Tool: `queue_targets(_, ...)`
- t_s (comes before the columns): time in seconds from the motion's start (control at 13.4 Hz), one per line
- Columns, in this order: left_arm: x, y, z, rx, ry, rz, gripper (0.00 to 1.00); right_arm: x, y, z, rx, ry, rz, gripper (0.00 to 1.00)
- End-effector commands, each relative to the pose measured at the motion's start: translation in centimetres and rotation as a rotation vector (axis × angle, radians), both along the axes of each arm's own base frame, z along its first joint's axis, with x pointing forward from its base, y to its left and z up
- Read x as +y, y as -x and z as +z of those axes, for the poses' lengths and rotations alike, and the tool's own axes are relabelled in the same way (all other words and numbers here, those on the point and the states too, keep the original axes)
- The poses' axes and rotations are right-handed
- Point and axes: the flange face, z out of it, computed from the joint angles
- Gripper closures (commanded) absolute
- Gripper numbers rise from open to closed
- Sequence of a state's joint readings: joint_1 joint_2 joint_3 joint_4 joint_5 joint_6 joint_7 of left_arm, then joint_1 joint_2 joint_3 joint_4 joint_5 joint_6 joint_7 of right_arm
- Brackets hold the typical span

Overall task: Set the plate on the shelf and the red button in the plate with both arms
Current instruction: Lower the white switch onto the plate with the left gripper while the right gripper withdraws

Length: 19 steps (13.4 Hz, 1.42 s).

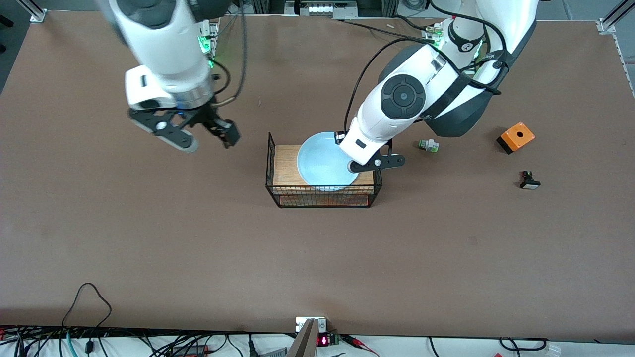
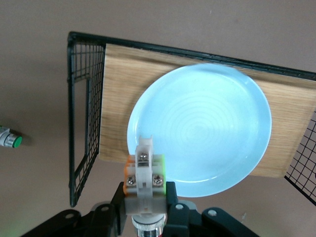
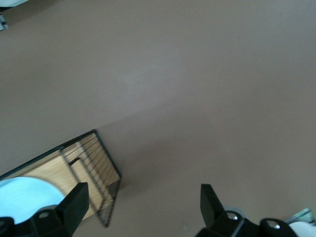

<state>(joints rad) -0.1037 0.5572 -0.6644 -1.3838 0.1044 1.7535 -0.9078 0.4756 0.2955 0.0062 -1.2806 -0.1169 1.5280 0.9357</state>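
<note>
Inside the black wire basket [image 1: 272, 163] with its wooden floor, the round pale-blue glossy plate [image 1: 322, 161] lies flat, while the left gripper [image 2: 145, 210], clamped on the small white push-button switch [image 2: 143, 178] with green and orange bits on its body, hangs over the plate's rim. Released from this height, the switch would likely roll or skid off the slick glaze onto the wood, or through the mesh. Well apart, the right gripper [image 3: 140, 200] moves fast, open and empty, above bare brown table [image 1: 149, 248] at its own end.

Both Franka arms are glossy white with dark grey joint caps, black cables and black two-finger grippers fixed with silver screws.
</note>
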Motion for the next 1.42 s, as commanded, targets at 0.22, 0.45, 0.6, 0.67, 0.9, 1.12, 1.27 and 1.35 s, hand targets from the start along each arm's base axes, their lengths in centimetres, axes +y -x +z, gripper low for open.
queue_targets(0.22,-4.9,0.4,-3.1,-0.103,0.019,-0.063,0.94,-12.5,-2.3,2.2,0.103,-0.012,0.228,0.0)
queue_targets(0.45,-6.1,0.7,-5.4,-0.104,-0.002,-0.071,0.93,-21.4,-3.6,2.1,0.153,-0.033,0.282,0.0)
queue_targets(0.6,-6.5,1.0,-7.0,-0.102,-0.025,-0.086,0.93,-25.0,-3.4,2.3,0.173,-0.068,0.272,0.0)
queue_targets(0.67,-6.7,1.1,-7.3,-0.097,-0.026,-0.085,0.93,-26.6,-3.0,2.8,0.174,-0.092,0.25,0.0)
queue_targets(0.9,-6.5,0.9,-7.2,-0.089,-0.021,-0.066,0.64,-26.7,-0.7,4.5,0.227,-0.092,0.239,0.0)
queue_targets(1.12,-5.6,0.3,-6.0,-0.109,-0.031,-0.06,0.0,-26.8,0.0,4.1,0.285,-0.093,0.22,0.0)
queue_targets(1.27,-2.4,-1.6,-3.5,-0.142,-0.058,-0.023,0.0,-26.7,0.0,3.4,0.305,-0.11,0.225,0.0)
queue_targets(1.35,-1.0,-1.9,-1.4,-0.16,-0.071,-0.01,0.0,-26.3,-0.1,3.3,0.302,-0.11,0.238,0.0)
